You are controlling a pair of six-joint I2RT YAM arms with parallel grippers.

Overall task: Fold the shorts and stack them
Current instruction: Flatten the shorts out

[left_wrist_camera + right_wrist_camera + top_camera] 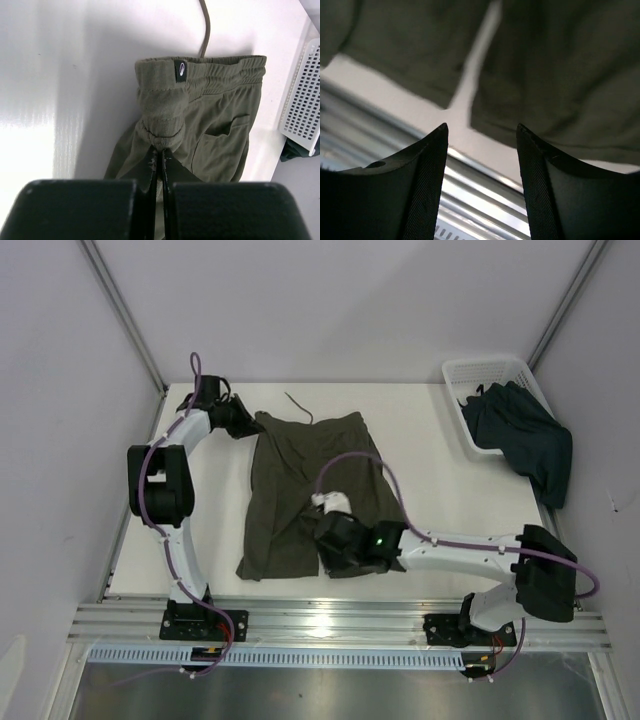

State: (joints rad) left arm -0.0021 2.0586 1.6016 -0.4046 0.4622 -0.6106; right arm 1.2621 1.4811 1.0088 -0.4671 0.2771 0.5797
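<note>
1. Top view. The olive-green shorts (300,490) lie spread on the table (430,480). Your left fingers (247,423) hold the far waistband corner on their own side. Your right fingers (338,540) stand over the near hems. The navy-teal shorts (520,435) hang over the rim of the white basket (455,375), well apart from both pairs of fingers. I judge that the step in hand is the first fold of the olive pair, so you should leave the dark pair alone for now.

2. Left wrist view. The left fingers (152,170) are pressed together on a small bunch of waistband. The cloth gathers into a knot just ahead of the tips, and the label (180,71) and the drawstring (205,25) lie beyond it. This grip looks narrow to me. Lift slowly and do not pull to the side, or the corner may slip out.

3. Right wrist view. The right fingers (427,165) are spread with nothing between them. Just beyond the tips are the two leg hems, with a strip of bare table between them. Come down on one hem and not on the gap. Take both layers and close fully before you lift. Stay away from the metal rail (485,200) under the fingers.
</note>
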